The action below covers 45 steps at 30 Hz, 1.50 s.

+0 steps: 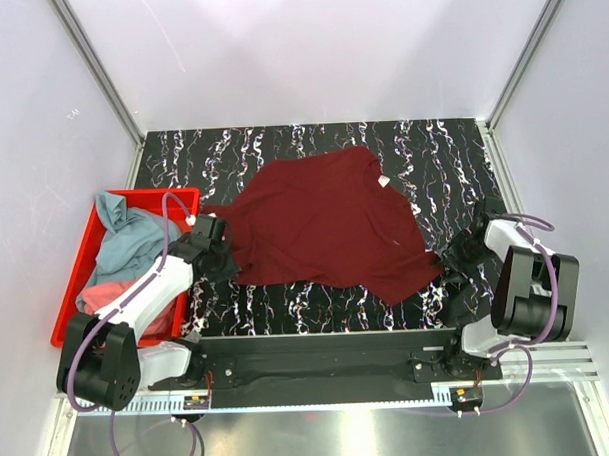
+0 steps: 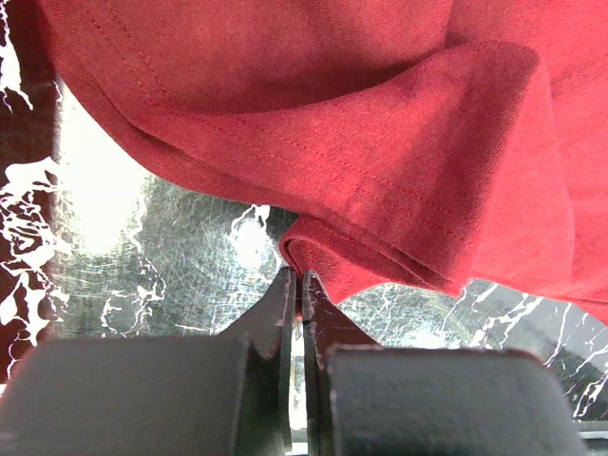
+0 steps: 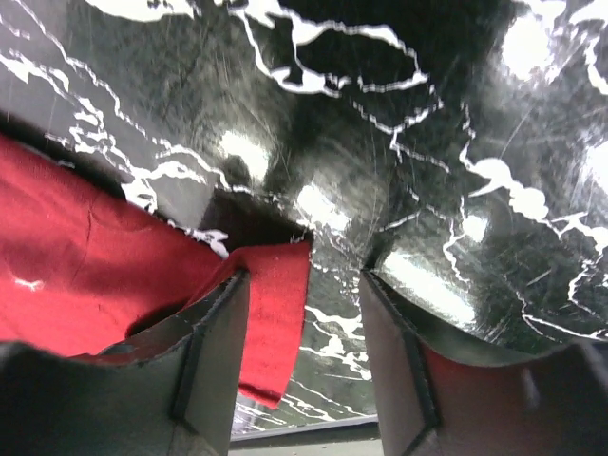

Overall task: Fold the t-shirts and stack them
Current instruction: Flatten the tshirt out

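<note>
The maroon t-shirt [image 1: 324, 222] lies spread and slightly rumpled mid-table [image 1: 312, 148], the teal t-shirt [image 1: 130, 239] and coral t-shirt [image 1: 102, 293] heaped in the red bin [image 1: 74, 286] at the left; the left gripper [image 2: 300, 277] is clamped tight on a small pinch of hem at the shirt's left edge; the right gripper [image 3: 304, 277] stands partly open around the near-right corner, nothing gripped (cloth lies against one jaw only). The risk, I judge, is a shallow bite on the right: the corner could slip out on lifting; the left arm alone would then drag the shirt askew.
</note>
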Available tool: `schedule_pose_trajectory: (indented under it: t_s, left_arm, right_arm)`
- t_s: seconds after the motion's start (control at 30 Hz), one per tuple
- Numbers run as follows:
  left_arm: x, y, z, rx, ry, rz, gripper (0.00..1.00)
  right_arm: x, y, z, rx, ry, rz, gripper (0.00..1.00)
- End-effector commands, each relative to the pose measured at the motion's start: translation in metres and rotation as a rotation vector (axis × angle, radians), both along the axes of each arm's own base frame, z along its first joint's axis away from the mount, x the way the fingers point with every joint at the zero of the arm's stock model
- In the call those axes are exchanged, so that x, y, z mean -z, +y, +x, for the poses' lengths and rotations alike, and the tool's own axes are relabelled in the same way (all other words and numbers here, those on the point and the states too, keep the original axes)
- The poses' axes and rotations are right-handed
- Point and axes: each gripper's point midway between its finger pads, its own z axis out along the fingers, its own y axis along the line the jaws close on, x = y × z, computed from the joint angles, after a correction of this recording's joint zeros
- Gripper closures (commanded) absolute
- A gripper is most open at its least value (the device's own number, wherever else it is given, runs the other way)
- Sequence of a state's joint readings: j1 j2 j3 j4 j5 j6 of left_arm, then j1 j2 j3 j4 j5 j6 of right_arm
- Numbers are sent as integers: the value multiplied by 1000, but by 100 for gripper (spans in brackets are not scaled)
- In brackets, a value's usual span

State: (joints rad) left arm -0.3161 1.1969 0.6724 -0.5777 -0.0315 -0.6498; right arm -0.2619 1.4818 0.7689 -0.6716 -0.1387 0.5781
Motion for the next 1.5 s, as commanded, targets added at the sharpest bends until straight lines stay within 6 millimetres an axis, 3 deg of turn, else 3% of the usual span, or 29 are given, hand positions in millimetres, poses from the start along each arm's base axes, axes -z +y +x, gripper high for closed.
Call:
schedule_pose_trajectory:
  t_s: [0.0,0.3,0.43,0.53,0.57,0.67,0.77,0.87,0.93,1.07,1.1,1.17,1.2,1.3,1.33,1.47]
  left_arm:
    - [-10,-6,10,28,-39,-24,100]
    - [-6,-5,6,26,-35,-24,100]
    - [-9,-5,6,28,-40,-27,100]
    - [-8,-4,4,27,-38,-25,100]
    - [-9,-4,4,26,-37,-25,100]
    - [-10,-4,4,23,-40,-28,100]
    - [-13,-4,4,24,-47,-29,100]
    - [-24,-10,4,60,-61,-53,100]
    - [-33,-11,2,71,-64,-66,100]
    - [-76,-14,8,69,-172,-100,100]
    - [-97,-13,13,57,-227,-107,100]
    - [-115,-11,12,42,-253,-112,100]
    - [-137,-11,16,34,-301,-121,100]
    - [-165,-4,17,1,-343,-109,100]
    - [-187,-3,19,-7,-382,-115,100]
    - [-240,4,25,-37,-467,-103,100]
  right_arm:
    - [-3,-16,23,-15,-54,-80,46]
    - [17,-1,31,-83,-4,-107,53]
    - [23,-6,29,-76,29,-127,57]
    - [25,-7,33,-81,37,-128,71]
    - [25,-7,33,-84,40,-128,84]
    - [28,-7,33,-85,55,-124,100]
    - [22,-13,34,-85,41,-161,100]
    - [-3,-17,39,-91,2,-187,100]
    - [-39,-17,46,-99,-64,-194,100]
    - [-99,-14,54,-108,-176,-198,100]
    - [-121,-15,62,-102,-229,-206,100]
    - [-139,-15,63,-99,-247,-210,100]
    - [-149,-16,68,-96,-273,-214,100]
    - [-203,-20,95,-88,-395,-243,100]
    - [-213,-24,100,-87,-412,-258,100]
    - [-271,-39,127,-52,-517,-296,100]
